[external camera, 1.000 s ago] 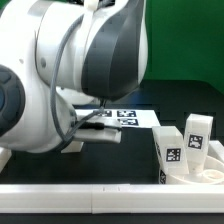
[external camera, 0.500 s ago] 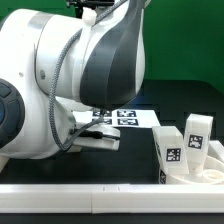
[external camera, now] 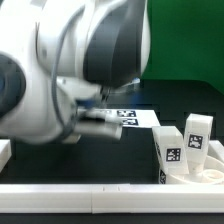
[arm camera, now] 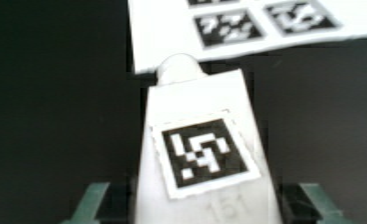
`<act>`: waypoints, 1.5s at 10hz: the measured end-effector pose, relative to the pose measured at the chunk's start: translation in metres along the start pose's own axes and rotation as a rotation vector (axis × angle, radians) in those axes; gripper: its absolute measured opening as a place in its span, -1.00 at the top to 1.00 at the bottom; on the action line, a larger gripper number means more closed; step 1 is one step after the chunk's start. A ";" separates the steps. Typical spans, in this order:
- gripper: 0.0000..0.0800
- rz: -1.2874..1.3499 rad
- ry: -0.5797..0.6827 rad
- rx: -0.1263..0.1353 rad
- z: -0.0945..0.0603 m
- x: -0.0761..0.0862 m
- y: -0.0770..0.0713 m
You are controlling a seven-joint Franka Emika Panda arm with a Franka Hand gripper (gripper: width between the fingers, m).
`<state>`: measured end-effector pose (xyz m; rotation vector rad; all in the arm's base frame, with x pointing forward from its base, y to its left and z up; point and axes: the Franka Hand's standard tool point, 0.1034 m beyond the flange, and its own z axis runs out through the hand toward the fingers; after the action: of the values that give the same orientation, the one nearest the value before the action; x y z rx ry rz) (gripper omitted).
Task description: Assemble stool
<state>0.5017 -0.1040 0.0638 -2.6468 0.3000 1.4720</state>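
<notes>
In the wrist view a white stool leg [arm camera: 198, 130] with a square tag lies lengthwise between my fingers, its pointed end toward the marker board [arm camera: 224, 30]. My gripper [arm camera: 206, 203] is closed on the leg and holds it between the left finger [arm camera: 102, 200] and the right finger [arm camera: 315, 198]. In the exterior view my gripper [external camera: 97, 122] is low over the table beside the marker board [external camera: 135, 117], largely hidden by the blurred arm. The round seat disc [external camera: 205, 178] sits at the exterior view's right, with two tagged legs [external camera: 168, 153] [external camera: 197, 132] standing at it.
The big white robot body [external camera: 70, 60] fills the exterior view's left and middle. A white ledge [external camera: 90, 195] runs along the near edge of the black table. A green backdrop stands behind.
The arm is now blurred with motion. The gripper stays low by the marker board. The seat and standing legs have not moved.
</notes>
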 end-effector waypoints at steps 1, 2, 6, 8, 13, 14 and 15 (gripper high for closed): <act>0.19 -0.012 0.066 0.005 -0.020 -0.012 -0.004; 0.19 -0.061 0.172 -0.005 -0.044 -0.023 -0.009; 0.19 -0.111 0.481 -0.049 -0.058 -0.016 -0.007; 0.19 -0.099 0.634 -0.023 -0.096 -0.045 -0.045; 0.19 -0.107 0.977 0.051 -0.090 -0.042 -0.054; 0.19 -0.065 1.031 0.155 -0.108 -0.053 -0.079; 0.19 -0.037 1.095 0.216 -0.125 -0.062 -0.098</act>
<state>0.5951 -0.0230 0.1815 -2.9303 0.4269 -0.1568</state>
